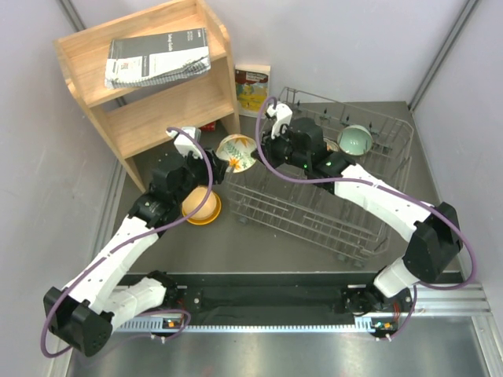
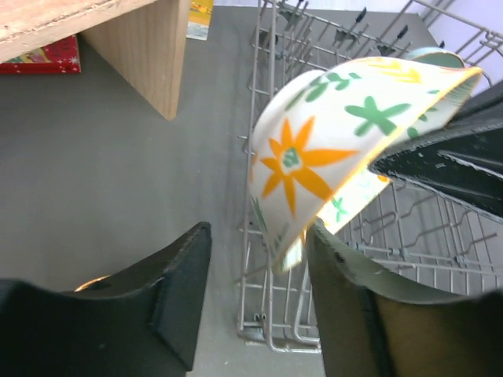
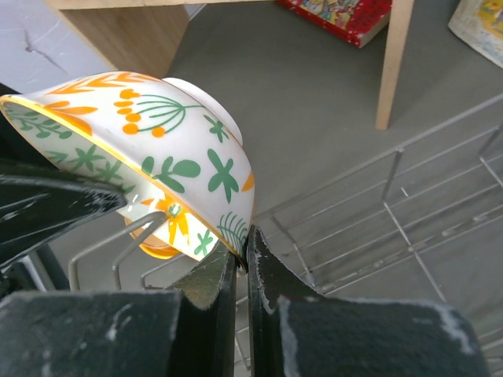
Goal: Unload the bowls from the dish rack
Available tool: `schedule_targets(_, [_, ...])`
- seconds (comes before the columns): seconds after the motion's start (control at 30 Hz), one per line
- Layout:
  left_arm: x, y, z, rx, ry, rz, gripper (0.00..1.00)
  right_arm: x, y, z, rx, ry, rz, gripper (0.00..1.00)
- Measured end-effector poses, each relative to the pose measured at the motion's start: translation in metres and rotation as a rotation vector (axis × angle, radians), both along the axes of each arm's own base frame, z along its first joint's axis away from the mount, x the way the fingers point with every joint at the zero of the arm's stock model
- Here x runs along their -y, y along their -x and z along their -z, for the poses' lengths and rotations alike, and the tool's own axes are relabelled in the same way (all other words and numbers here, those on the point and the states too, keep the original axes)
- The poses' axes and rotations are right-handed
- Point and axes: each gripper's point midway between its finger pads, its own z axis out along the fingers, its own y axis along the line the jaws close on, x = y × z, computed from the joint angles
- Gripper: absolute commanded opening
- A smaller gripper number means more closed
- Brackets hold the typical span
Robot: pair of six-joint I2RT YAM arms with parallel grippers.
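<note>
Pinching the rim of the floral bowl point(image 3: 149, 149) between its two fingers, the right gripper point(image 3: 242, 251) has its jaws pressed almost together, with only the thin bowl wall between them. The overhead view shows this cream bowl point(image 1: 236, 152), painted with orange flowers and green leaves, held tilted at the left end of the dish rack point(image 1: 330, 212), near its far corner, with part of its inside turned up to the camera. In the left wrist view the bowl point(image 2: 330, 157) hangs above the grey wires of the rack point(image 2: 259, 314) and the table beside it. The left gripper point(image 2: 258, 236) meets it from the other side with its jaws spread wide: the bowl's lower rim sits right at the tip of one finger, while the other finger stands well apart from it, so nothing is clamped there. A pale teal-green bowl point(image 1: 356, 140) stands on edge among the tines at the far right of the rack. An orange-yellow bowl point(image 1: 202, 207) sits upside down on the table point(image 1: 259, 243), just left of the rack and under the left arm. Behind it stands a wooden shelf point(image 1: 149, 86) with a spiral-bound booklet point(image 1: 157, 56) on top.
</note>
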Motion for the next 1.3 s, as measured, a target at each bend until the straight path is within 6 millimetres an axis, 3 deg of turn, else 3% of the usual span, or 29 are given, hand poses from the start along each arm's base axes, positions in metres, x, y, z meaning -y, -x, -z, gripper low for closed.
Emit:
schedule_targets(0.1, [-0.001,-0.002,0.003,0.007,0.001,-0.009,0.51,-0.002,0.003,0.000,-0.014,-0.012,-0.013,0.00])
schedule_targets(0.2, [-0.001,-0.004,0.001,0.023,0.008,-0.016,0.42,-0.004,0.006,0.000,-0.026,-0.021,-0.024,0.00])
schedule_targets(0.3, [-0.001,-0.007,-0.004,0.045,0.022,-0.022,0.28,-0.007,0.009,-0.001,-0.036,-0.031,-0.033,0.00])
schedule_targets(0.4, [-0.001,-0.008,-0.005,0.061,0.014,-0.027,0.01,-0.009,0.010,-0.001,-0.045,-0.039,-0.044,0.00])
schedule_targets(0.57, [-0.015,-0.013,-0.001,0.062,-0.011,-0.101,0.00,-0.019,0.017,0.002,-0.047,-0.043,-0.084,0.00])
schedule_targets(0.67, [-0.019,-0.014,0.001,0.063,-0.018,-0.122,0.00,-0.022,0.016,0.004,-0.048,-0.047,-0.089,0.24])
schedule_targets(0.97, [-0.049,-0.010,-0.005,0.087,-0.050,-0.258,0.00,-0.026,0.016,0.003,-0.048,-0.062,-0.098,0.58])
schedule_targets(1.3, [-0.088,-0.012,-0.007,0.044,-0.131,-0.471,0.00,-0.015,0.000,-0.009,0.005,-0.025,-0.019,0.62])
